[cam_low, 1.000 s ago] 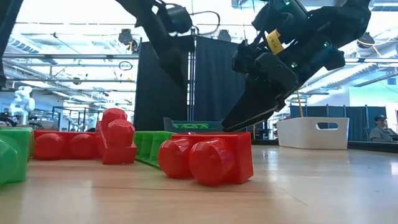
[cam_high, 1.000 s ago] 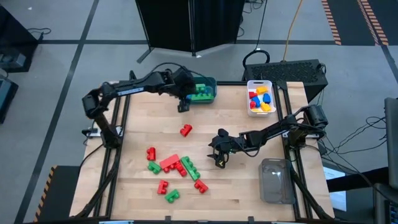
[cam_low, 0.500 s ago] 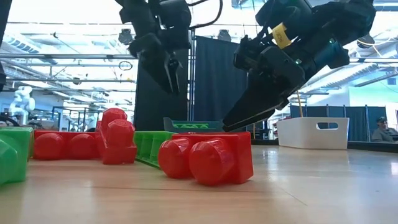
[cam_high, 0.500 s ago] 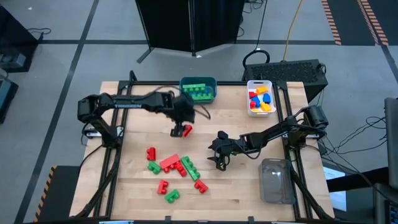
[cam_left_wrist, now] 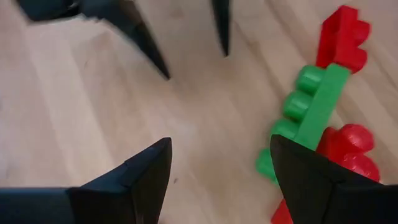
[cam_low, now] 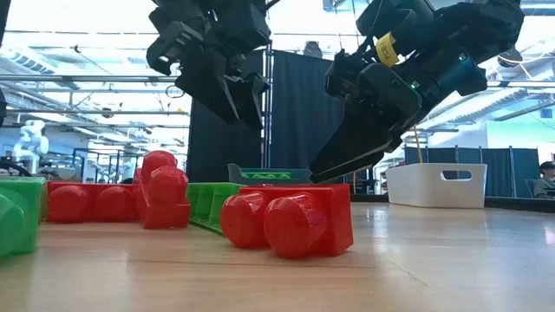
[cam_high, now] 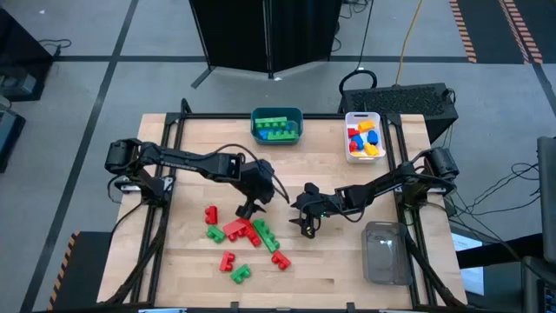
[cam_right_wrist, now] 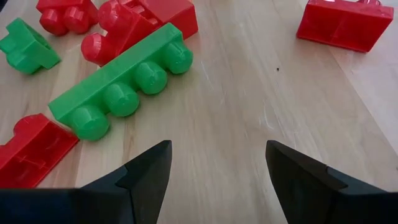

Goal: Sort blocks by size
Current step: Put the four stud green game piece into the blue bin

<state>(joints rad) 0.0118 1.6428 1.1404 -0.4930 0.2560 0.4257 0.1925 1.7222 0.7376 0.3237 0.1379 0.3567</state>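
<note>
A: Left gripper fingers stand wide and empty over the blocks, at the cluster's edge; right gripper likewise, beside the cluster.

B: Your risk: both crowd one pile and could collide or nudge bricks. Block lengths stay hard to judge where they overlap on the worktop.

A teal bin and a white bin at the table's far edge — a clear bin at its right edge — a black folding screen stands behind
</note>
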